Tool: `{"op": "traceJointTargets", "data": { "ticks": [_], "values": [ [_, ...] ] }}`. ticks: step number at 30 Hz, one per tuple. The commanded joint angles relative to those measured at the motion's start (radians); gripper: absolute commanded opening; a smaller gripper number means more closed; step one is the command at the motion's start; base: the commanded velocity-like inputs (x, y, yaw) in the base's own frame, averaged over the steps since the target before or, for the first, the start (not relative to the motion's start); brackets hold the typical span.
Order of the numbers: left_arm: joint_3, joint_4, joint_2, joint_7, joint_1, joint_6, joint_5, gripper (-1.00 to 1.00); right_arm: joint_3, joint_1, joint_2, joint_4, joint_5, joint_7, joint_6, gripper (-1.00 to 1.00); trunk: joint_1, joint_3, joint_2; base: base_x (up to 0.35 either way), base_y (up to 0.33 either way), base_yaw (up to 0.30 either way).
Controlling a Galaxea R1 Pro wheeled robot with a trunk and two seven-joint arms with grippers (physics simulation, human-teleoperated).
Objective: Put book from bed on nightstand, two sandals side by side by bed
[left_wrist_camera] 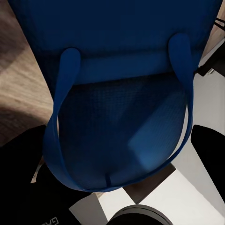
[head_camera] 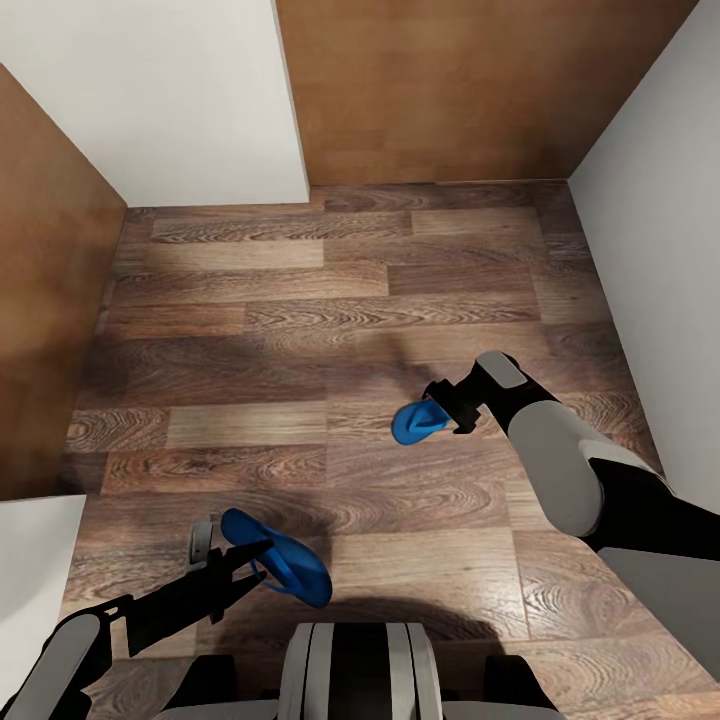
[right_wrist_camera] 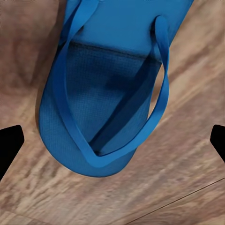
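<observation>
Head view is showing you carrying one bright blue flat-soled flip-flop (head_camera: 280, 558) in the left gripper (head_camera: 235, 560), clamped on it, and another blue flip-flop (head_camera: 417, 421) lying on the floor between the right gripper's open fingers, so the held thin sole is risking slipping out if you are swinging fast.

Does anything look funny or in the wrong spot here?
Yes. The two sandals are not together on the floor: one sandal hangs tilted at the left gripper, the other sandal lies on the floor at the right gripper, far apart.
</observation>
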Motion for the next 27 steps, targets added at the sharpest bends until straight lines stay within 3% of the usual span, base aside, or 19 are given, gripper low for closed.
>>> {"op": "traceJointTargets", "data": {
  "ticks": [1,27],
  "values": [
    [0.001,0.0,0.0,0.0,0.0,0.004,0.001,-1.0,0.0,0.0,0.0,-0.003,-0.009,-0.009,0.001,1.0,0.0,-0.001,0.0,0.0,0.0,0.0],
    [0.001,0.001,0.0,0.0,0.0,0.004,0.001,-1.0,-0.001,0.0,0.003,-0.007,-0.013,0.002,0.0,1.0,0.0,-0.001,0.0,0.0,0.0,0.0]
  ]
}}
